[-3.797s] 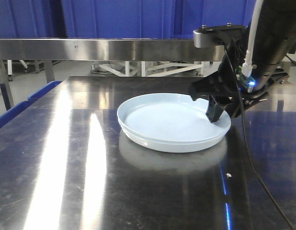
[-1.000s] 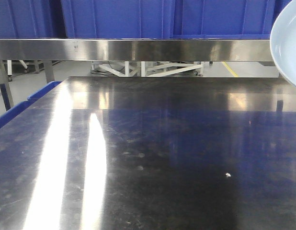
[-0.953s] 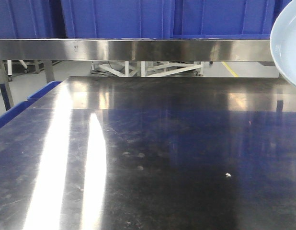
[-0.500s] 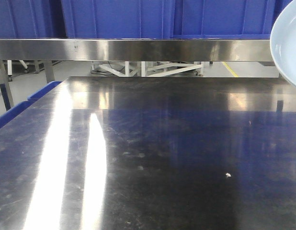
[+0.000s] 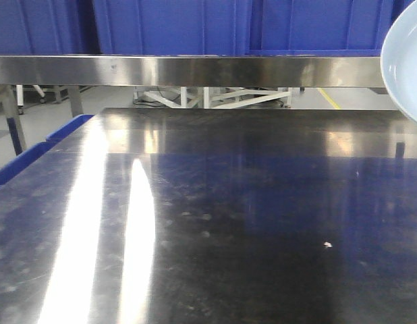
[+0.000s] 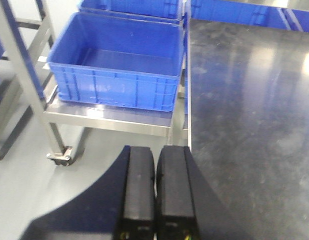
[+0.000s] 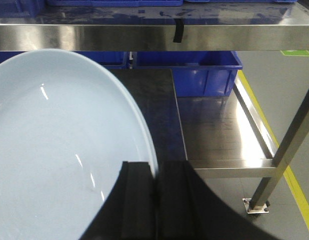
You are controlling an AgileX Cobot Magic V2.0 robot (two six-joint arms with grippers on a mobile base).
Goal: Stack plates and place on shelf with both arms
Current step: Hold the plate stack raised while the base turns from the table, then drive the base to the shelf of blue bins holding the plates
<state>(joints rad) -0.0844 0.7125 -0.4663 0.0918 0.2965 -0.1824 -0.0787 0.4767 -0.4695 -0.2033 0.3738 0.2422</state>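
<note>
Nearest, the right gripper pinches the rim of the plate, which hangs in the air over the right side of the tabletop. The left gripper is pressed together on nothing. Being round, the plate has no long axis, and its hollow face tilts toward the front camera. Level it, I judge, before sliding it over the shelf rail beyond.

The plate is glossy, the shelf rail brushed steel, the tabletop scratched (crate: plastic).
</note>
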